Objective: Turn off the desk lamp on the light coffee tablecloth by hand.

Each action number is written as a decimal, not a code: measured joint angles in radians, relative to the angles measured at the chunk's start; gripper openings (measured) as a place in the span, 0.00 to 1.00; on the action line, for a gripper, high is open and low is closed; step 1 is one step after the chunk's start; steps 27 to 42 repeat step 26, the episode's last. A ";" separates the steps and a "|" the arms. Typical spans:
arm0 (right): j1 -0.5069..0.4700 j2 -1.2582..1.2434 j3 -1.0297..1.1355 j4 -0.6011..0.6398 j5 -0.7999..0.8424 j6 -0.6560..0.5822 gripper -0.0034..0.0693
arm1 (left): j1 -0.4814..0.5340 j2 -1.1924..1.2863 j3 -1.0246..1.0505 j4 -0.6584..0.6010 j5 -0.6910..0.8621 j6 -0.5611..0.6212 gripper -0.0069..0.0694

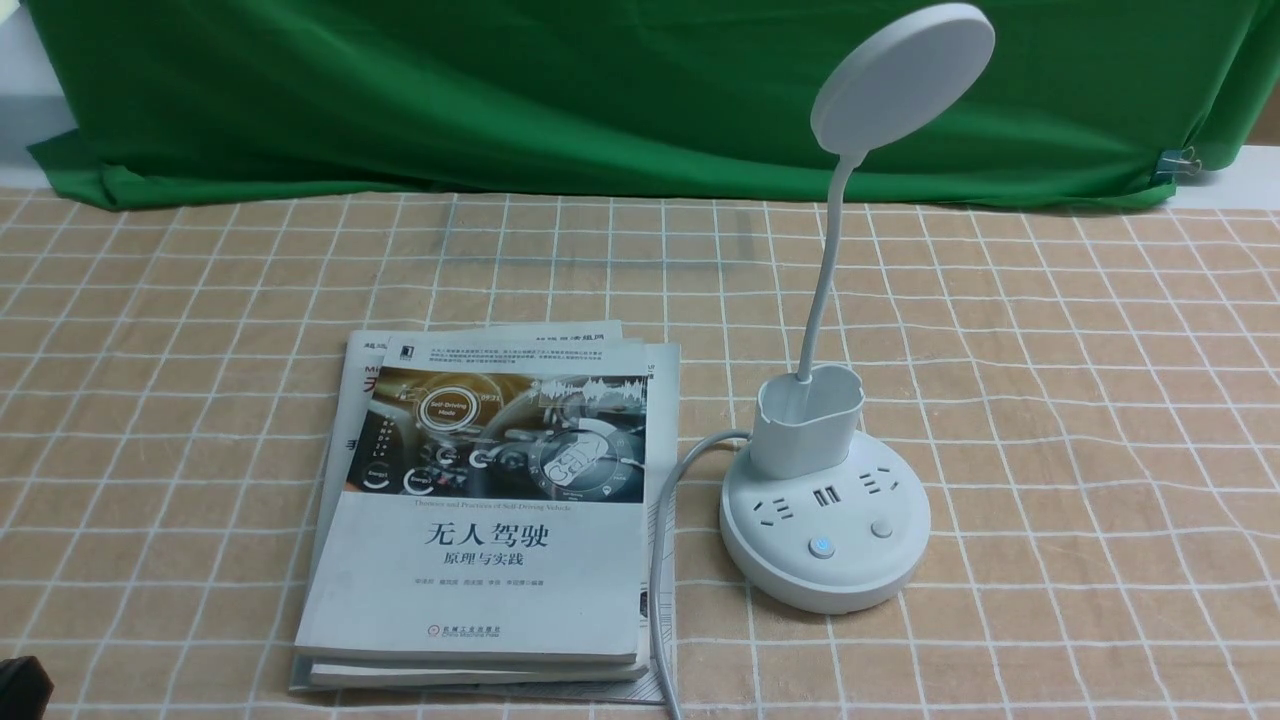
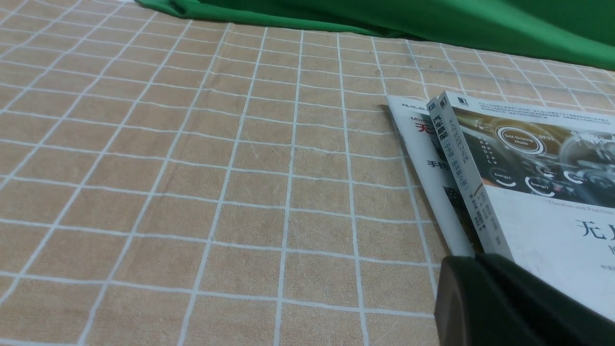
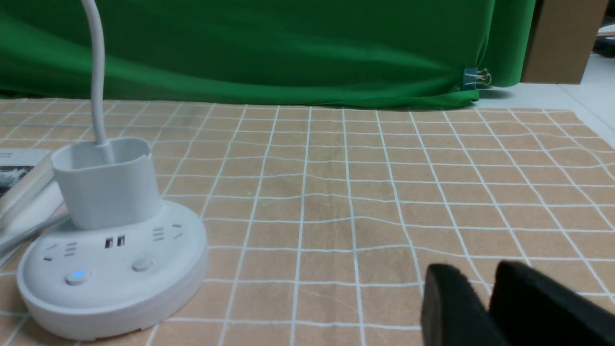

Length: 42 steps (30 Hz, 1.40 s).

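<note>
The white desk lamp point(image 1: 825, 545) stands on the light coffee tablecloth point(image 1: 1080, 420), right of centre. Its round head point(image 1: 903, 75) is raised on a thin neck above the cup holder point(image 1: 806, 420). On the puck base, one button point(image 1: 821, 546) glows blue and a plain button point(image 1: 881, 528) sits beside it. In the right wrist view the lamp base point(image 3: 113, 269) is off to one side of my right gripper point(image 3: 478, 276), a few cloth squares away. That gripper's black fingers are nearly together and hold nothing. My left gripper point(image 2: 468, 259) is shut and empty, by the books' corner.
A stack of books point(image 1: 490, 510) lies left of the lamp, and it also shows in the left wrist view point(image 2: 519, 182). The lamp's white cord point(image 1: 660, 560) runs across the books' right edge to the front. A green cloth point(image 1: 600, 90) hangs behind.
</note>
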 joint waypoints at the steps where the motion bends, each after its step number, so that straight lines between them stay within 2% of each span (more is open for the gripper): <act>1: 0.000 0.000 0.000 0.000 0.000 0.000 0.27 | 0.000 0.000 0.000 0.000 0.000 0.000 0.10; 25: 0.000 0.000 0.000 0.000 0.001 0.000 0.36 | 0.000 0.000 0.000 0.000 0.000 0.001 0.10; 42: 0.000 0.000 0.000 0.000 0.001 0.000 0.36 | 0.000 0.000 0.000 0.000 0.000 0.001 0.10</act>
